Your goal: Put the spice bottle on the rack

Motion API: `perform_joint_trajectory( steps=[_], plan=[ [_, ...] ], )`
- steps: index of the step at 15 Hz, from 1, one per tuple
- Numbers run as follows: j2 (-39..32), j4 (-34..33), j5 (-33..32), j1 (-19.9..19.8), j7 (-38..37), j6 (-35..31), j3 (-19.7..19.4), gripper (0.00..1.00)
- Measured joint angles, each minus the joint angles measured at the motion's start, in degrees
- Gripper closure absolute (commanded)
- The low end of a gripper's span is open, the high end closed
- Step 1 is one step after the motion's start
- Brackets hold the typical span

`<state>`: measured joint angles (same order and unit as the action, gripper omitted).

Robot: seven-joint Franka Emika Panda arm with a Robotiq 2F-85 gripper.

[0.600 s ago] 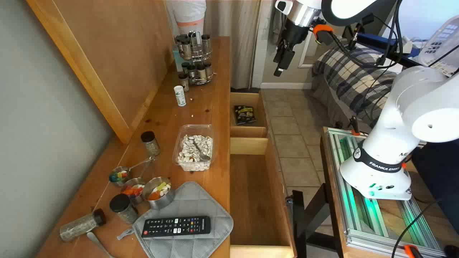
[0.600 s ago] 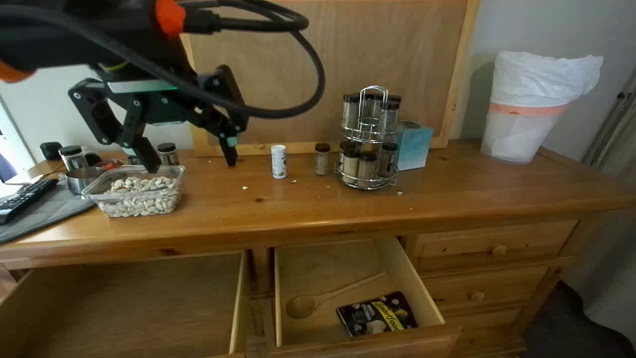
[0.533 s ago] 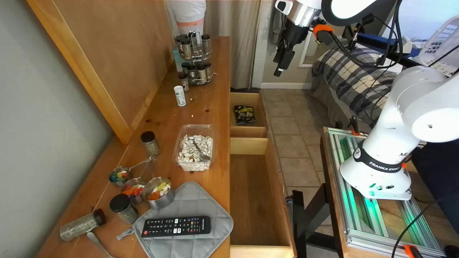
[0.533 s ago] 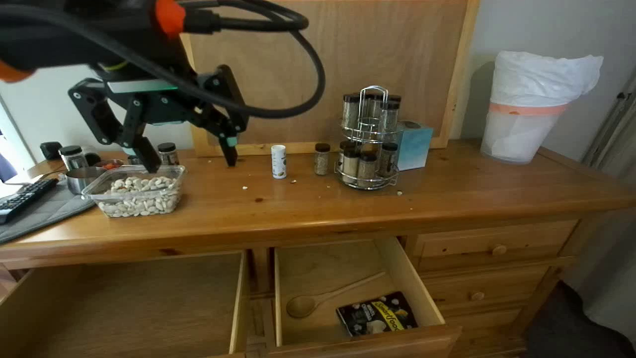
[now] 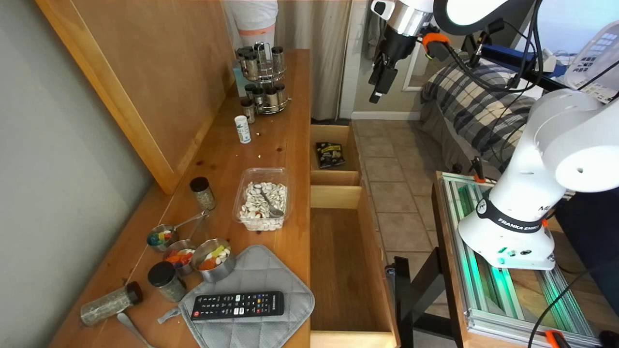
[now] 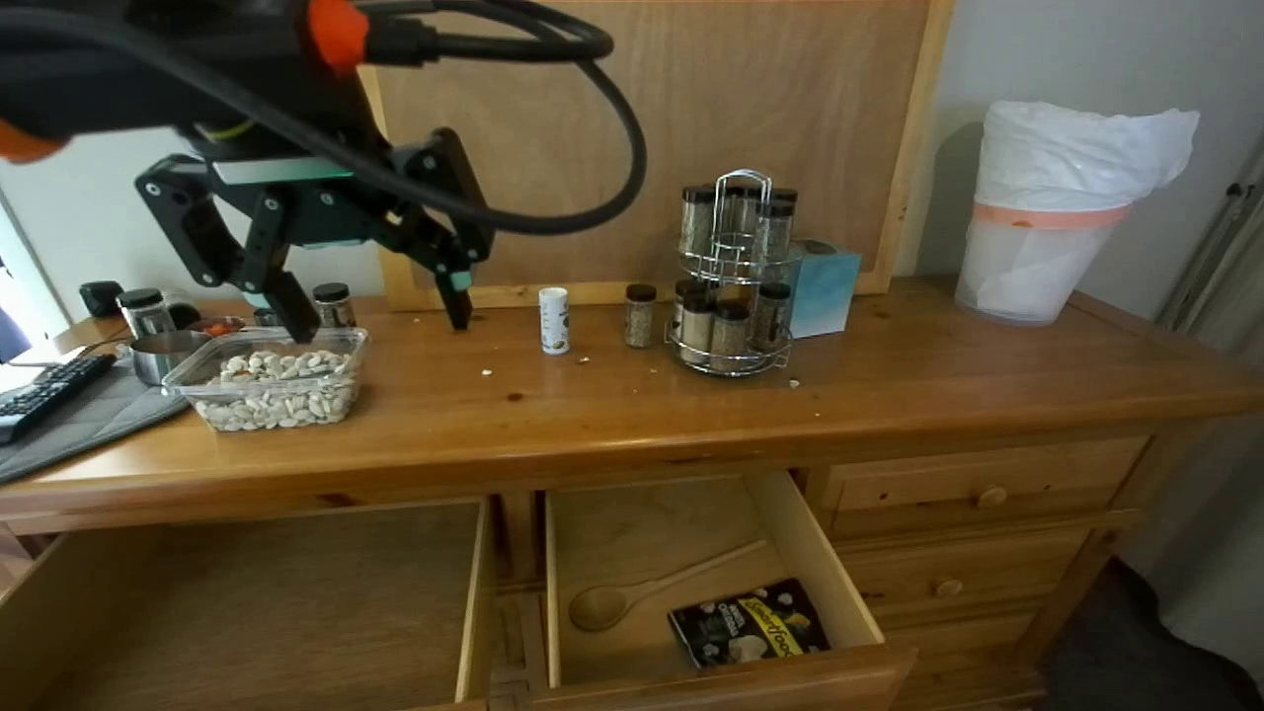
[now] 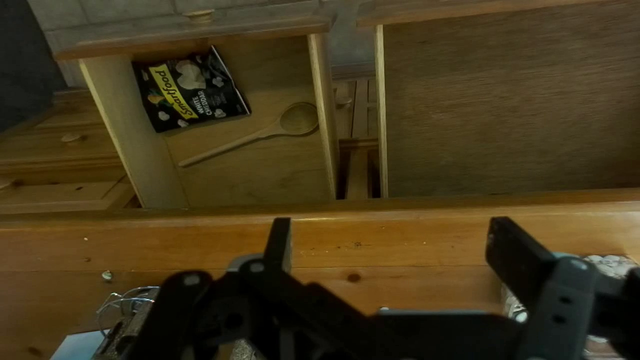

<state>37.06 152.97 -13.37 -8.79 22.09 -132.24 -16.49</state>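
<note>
The rack [image 6: 731, 371] is a two-tier chrome wire stand with dark-capped jars, upright on the dresser top; it also shows in an exterior view [image 5: 275, 111] and at the wrist view's lower left [image 7: 125, 299]. A dark-capped spice bottle [image 6: 640, 316] stands upright just beside it [image 5: 248, 111]. More loose spice bottles stand near the remote [image 5: 203, 192] [image 5: 167, 280], and one lies on its side [image 5: 110, 303]. Which bottle is meant cannot be told. My gripper [image 6: 383, 322] is open and empty, high above the front of the dresser, apart from all bottles [image 7: 390, 227].
A white printed cylinder [image 6: 554, 321] stands left of the spice bottle by the rack. A clear tub of white pieces [image 5: 263, 200], metal cups [image 5: 213, 261] and a remote [image 5: 237, 305] are on the dresser. Two drawers [image 6: 711, 681] are open. A blue box [image 6: 825, 286] stands behind the rack.
</note>
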Motion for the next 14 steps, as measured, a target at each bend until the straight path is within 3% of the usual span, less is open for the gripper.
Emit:
perform_joint_trajectory(
  steps=[5, 10, 14],
  plan=[
    [-0.5, -0.6, 2.2, 2.1, 0.3, 0.0, 0.2, 0.00],
    [-4.5, -3.9, 9.2, 12.2, 2.5, 0.1, 2.7, 0.00],
    [-10.9, -8.7, 9.9, 17.9, 7.1, -0.6, 5.5, 0.00]
  ],
)
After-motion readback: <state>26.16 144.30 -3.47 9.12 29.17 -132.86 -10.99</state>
